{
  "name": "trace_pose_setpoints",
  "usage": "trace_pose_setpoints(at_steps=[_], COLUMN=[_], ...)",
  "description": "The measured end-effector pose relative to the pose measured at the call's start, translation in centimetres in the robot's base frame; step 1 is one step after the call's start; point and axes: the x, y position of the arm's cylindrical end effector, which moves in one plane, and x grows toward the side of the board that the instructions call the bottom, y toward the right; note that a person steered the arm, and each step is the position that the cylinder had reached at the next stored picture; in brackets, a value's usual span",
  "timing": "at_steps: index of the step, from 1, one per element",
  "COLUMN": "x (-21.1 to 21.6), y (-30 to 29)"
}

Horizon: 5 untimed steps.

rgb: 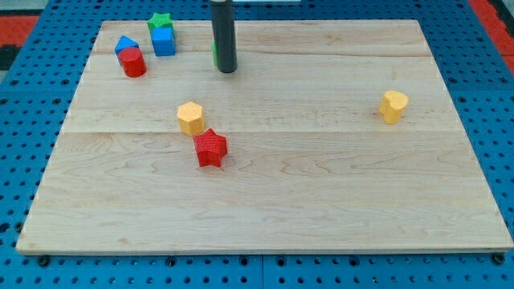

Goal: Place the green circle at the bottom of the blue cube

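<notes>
behind the rod's tip (227,70), the green circle (214,53) hides; no gripper exists; a skewed push could miss the blue cube (164,41).

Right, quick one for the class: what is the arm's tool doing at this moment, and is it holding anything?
No gripper, so nothing is held: my tip rests on the board, right against the green circle, which it mostly hides, to the view's right of the blue cube.

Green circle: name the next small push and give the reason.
Probably slide my tip toward the view's left, nudging the green circle along. Only a green sliver shows at the rod's left edge, so the tip sits right beside it. The blue cube lies further left, and the board just below it looks free.
</notes>
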Motion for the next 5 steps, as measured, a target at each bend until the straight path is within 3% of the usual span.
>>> trace_pose_setpoints(at_steps=[1, 3, 5], x=[-0.1, -3.8, -3.2], y=[3.1, 2.5, -9.8])
